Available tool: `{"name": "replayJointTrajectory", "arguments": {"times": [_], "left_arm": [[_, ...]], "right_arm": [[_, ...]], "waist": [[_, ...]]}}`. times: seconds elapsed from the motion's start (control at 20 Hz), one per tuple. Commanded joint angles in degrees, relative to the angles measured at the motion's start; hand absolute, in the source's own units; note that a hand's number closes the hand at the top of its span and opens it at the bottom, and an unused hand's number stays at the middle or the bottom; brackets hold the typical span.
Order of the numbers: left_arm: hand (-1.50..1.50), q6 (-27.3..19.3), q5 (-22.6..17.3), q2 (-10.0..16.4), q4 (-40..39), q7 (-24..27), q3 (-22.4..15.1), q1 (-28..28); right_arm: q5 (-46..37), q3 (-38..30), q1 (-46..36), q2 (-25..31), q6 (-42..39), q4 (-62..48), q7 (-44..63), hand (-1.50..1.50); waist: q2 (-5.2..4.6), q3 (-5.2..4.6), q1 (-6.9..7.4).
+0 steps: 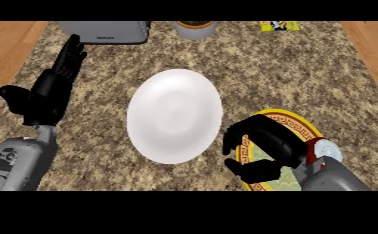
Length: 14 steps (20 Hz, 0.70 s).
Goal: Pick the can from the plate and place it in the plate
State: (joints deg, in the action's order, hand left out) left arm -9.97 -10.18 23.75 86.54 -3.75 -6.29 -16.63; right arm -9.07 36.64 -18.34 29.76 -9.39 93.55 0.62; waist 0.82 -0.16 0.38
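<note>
Right hand point(273, 140): closest to me, over the left part of the gold-rimmed patterned plate point(292, 121). I see its fingers curled into a C. Only plate shows between them and the thumb, so it holds nothing.
Red can with silver top point(325, 151): on the right part of that patterned plate, just beside my right wrist. The round top faces me, so I judge it upright.
Key relation: the can lies to the right of the fingers, back by the wrist, while the fingertips point left, away from it. I judge the hand must pull back and turn before it can take hold.
Plain white round plate point(175, 115): just left of the right hand, mid-counter, bare.
Left hand point(55, 85): resting at the left edge, fingers straight and up, well apart from the can. The right hand is nearer.
Far edge: grey metal box point(103, 32), small round pot point(196, 29), yellow packet point(279, 25).
</note>
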Motion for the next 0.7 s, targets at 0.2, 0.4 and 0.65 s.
{"name": "replayJointTrajectory", "arguments": {"times": [0.2, 0.4, 0.65], "left_arm": [[0.0, 3.92, -1.86, 1.21, 0.01, 2.49, 2.7, 1.13], [0.0, 6.65, -2.45, 1.72, 3.69, 0.22, 3.84, 2.06], [0.0, 6.47, -1.56, 1.36, 0.76, 0.47, 4.1, -0.05]], "right_arm": [[3.69, -0.99, 21.86, 2.3, 6.6, 3.93, -19.09, -1.5], [5.15, -7.42, 21.68, 4.12, 4.77, 11.68, -17.58, -1.5], [4.04, -12.57, 16.48, 12.83, 0.12, 23.48, -3.95, -1.5]], "waist": [[-0.79, 0.2, -1.75], [-0.71, 0.16, -0.83], [-0.6, 0.05, -1.52]]}}
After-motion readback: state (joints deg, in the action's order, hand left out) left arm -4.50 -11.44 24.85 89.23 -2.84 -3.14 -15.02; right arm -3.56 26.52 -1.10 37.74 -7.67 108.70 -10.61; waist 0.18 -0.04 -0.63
